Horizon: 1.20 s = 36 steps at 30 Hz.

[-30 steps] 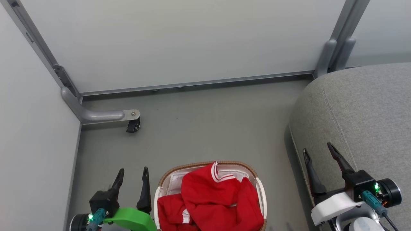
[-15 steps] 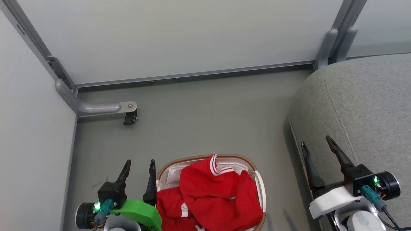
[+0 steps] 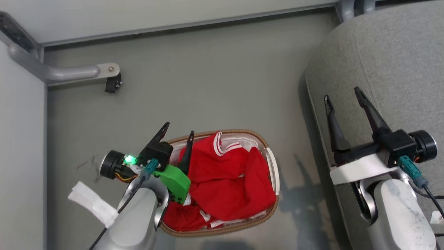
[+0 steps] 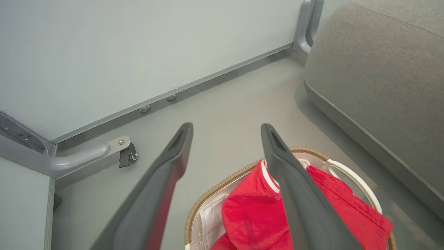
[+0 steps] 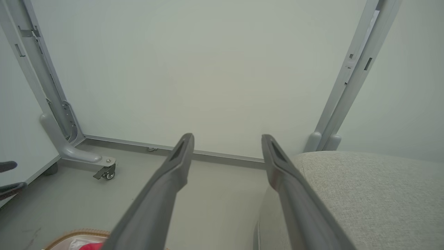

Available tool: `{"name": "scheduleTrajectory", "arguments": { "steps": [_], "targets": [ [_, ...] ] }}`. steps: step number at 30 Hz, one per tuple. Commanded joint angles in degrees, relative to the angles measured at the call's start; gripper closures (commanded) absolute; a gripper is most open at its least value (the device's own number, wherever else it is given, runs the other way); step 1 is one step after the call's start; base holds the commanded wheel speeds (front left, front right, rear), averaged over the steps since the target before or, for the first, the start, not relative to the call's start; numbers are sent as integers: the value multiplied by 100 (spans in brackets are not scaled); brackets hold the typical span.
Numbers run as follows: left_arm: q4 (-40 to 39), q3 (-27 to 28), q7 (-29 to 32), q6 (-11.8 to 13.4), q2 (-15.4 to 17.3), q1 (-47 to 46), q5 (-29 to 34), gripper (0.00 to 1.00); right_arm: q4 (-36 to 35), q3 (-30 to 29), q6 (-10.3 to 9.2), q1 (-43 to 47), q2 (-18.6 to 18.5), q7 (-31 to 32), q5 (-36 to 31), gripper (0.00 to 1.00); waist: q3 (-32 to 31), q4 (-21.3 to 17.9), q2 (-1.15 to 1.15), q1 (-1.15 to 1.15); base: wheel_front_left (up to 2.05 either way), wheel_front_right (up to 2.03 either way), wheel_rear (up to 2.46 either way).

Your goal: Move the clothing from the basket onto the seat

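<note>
Behind everything stood pale wall panels (image 5: 208, 69) on grey metal frames, meeting a grey floor (image 3: 208, 76). Robot's right side: the seat (image 3: 392, 52), big grey fabric sofa, rounded corner, stitched seam, nothing lying on it. On the floor left of the seat, apart from it, sat the basket (image 3: 239, 132), oval, brown woven rim, white handles, white liner (image 4: 210, 218) showing at the far end. The clothing (image 3: 229, 177) was in the basket, a crumpled red heap filling most of it, with white-striped trim at the top and near the lower rim. Couldn't separate the two garments; no logo readable.

The left gripper (image 3: 179, 128) hung over the basket's left end, fingers spread wide, nothing between them. Its inner finger lay across the left edge of the red cloth, its outer finger over the rim; contact with the cloth couldn't be told. In the left wrist view the same gripper (image 4: 227, 126) framed bare floor beyond the basket. The right gripper (image 3: 341, 93) was over the seat's front edge, fingers spread wide, empty.

A small black caster (image 3: 112, 83) on a grey bracket sat near the far left corner.
</note>
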Motion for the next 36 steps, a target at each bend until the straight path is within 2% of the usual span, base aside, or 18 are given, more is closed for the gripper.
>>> {"name": "scheduleTrajectory", "arguments": {
  "steps": [1,11,23,31,36],
  "targets": [
    [244,-95,-4,-44,61,-295,121,0,-61,-12,-4,-197,-23,-10,45,0,995,-455,0,0,0,0,0],
    [2015,-774,55,-168,65,-1698,456,0,-241,-59,-5,-792,-18,-10,339,0,2055,-990,0,0,0,0,0],
    [3061,-1112,150,-186,76,-2505,472,0,-283,104,-5,-1005,-19,-10,692,0,2680,-1389,0,0,0,0,0],
    [3317,-1133,286,161,168,-2798,454,0,-301,168,-5,-1072,-18,-10,805,0,2844,-1487,0,0,0,0,0],
    [3412,-1132,555,248,194,-2806,384,0,-300,188,-5,-1085,-19,-10,846,0,2903,-1498,0,0,0,0,0]
  ]
}}
